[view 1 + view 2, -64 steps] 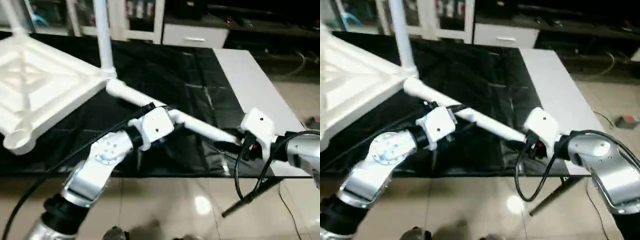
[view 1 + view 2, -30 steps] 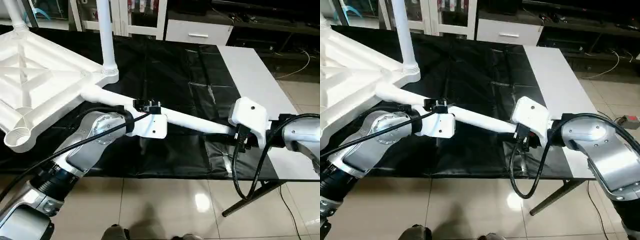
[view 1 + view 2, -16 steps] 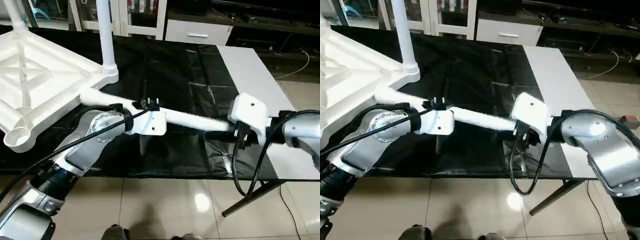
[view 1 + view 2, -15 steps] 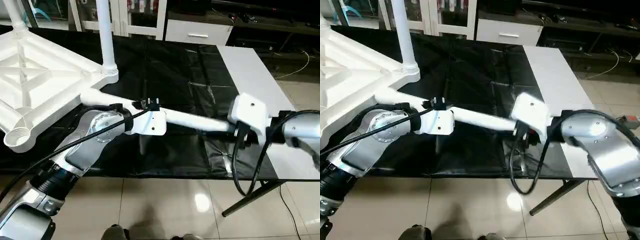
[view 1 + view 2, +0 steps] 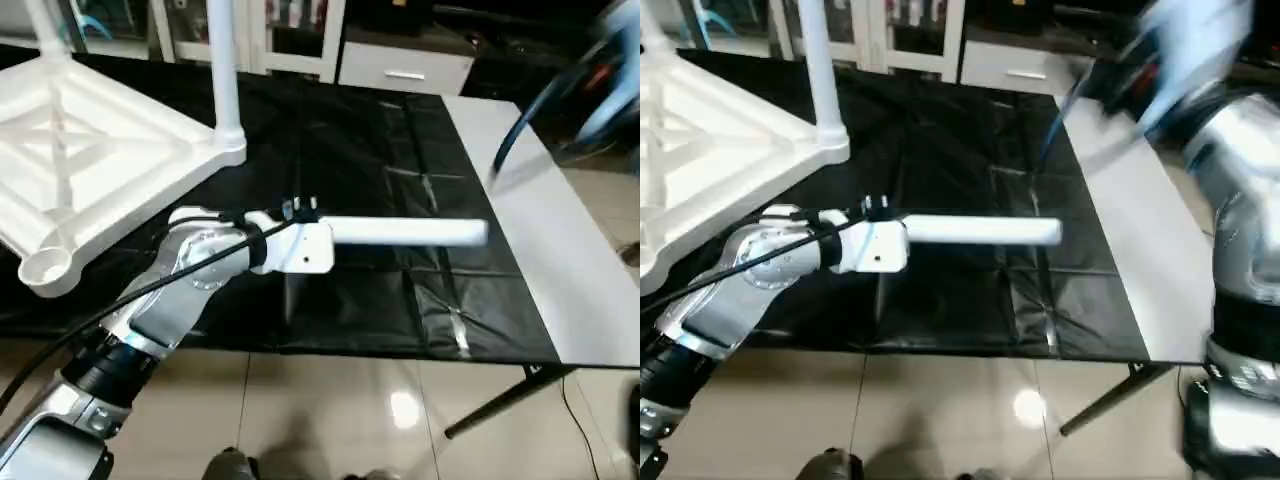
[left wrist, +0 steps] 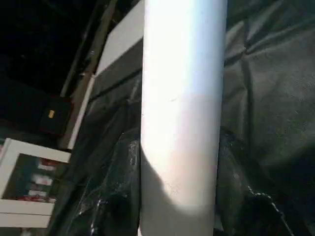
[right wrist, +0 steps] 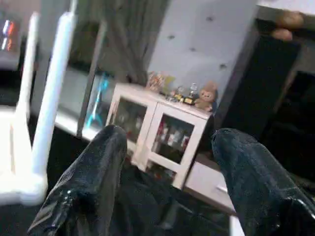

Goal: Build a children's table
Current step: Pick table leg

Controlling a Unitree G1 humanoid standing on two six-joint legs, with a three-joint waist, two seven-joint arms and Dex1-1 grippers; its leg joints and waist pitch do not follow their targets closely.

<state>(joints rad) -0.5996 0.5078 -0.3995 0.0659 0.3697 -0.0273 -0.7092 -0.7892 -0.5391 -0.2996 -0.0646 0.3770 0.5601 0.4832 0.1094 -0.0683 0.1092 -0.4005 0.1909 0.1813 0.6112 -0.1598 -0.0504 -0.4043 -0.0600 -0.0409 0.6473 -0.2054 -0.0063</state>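
Gone from the far end of the leg is the right gripper; a second back it was at that tip, and now it has swung up toward two o'clock, its black fingers spread wide with nothing between them.

Over at nine o'clock the table top lies upside down on the black sheet, ribs up, a hard moulded plastic with a round open socket at its near corner. Two legs already stand upright in far sockets, one at eleven o'clock.

At centre the left gripper is clamped round the loose leg, which sticks out level toward three o'clock, clear of the sheet. It is a smooth, slightly tapering white tube, likely slippery.

To seat it well, I'd say the tube must be swung upright, its thick end brought square over that empty socket, then pushed straight down; a skewed entry would probably jam or tip the top.
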